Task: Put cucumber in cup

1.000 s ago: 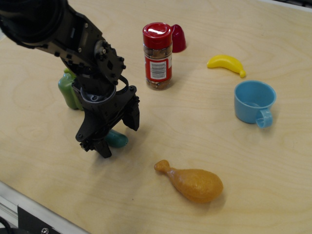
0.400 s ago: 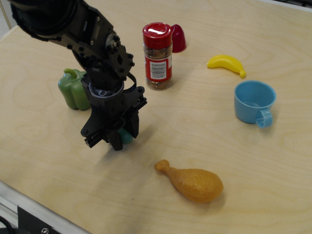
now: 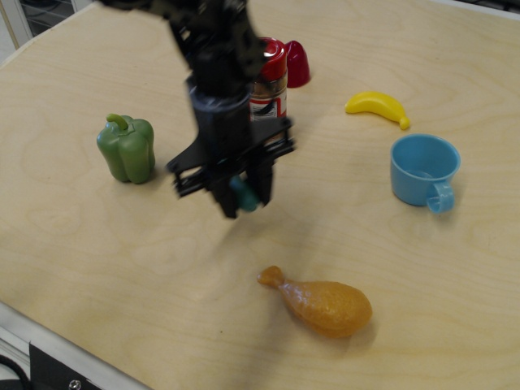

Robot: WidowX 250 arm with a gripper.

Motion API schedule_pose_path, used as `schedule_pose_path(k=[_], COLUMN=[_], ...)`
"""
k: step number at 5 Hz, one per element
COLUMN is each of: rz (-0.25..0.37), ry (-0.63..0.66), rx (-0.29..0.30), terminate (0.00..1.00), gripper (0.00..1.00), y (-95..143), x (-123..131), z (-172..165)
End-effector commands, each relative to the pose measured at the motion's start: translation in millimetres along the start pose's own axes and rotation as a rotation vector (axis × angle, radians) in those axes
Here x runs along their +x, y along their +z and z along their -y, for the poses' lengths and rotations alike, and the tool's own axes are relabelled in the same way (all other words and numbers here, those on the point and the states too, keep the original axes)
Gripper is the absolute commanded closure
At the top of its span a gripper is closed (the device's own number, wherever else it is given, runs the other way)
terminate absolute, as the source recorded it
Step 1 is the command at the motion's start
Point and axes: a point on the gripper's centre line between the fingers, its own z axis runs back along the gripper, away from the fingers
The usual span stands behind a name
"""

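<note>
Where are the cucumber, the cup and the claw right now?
cucumber (image 3: pixel 244 195): main view, teal end showing between the claw's fingers.
cup (image 3: pixel 410 181): main view, front wall.
claw (image 3: pixel 246 197): main view, midway between fingertips, gripping the cucumber.

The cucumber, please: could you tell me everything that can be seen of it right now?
Only a small part of the cucumber shows: a smooth, dark teal-green rounded end, plastic-looking, poking out between the black fingers of the gripper, which is shut on it. The rest is hidden by the fingers, and the image is motion-blurred, so its tilt is unclear. It seems lifted off the wooden table, left of the light blue cup and well apart from it. Only the gripper touches it.
</note>
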Motion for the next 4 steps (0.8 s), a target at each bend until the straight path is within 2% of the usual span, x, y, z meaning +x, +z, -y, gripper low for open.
schedule_pose_path(k=[1, 3, 4], rz=[-0.028, -0.099, -0.112], ry=[-0.361, -0.615, -0.653], rx=[-0.050, -0.104, -0.120], terminate=[0.00, 0.00, 0.00], gripper=[1.00, 1.00, 1.00], y=[25.3, 30.7, 30.4], x=[-30.0, -49.8, -56.8], z=[63.5, 104.8, 115.8])
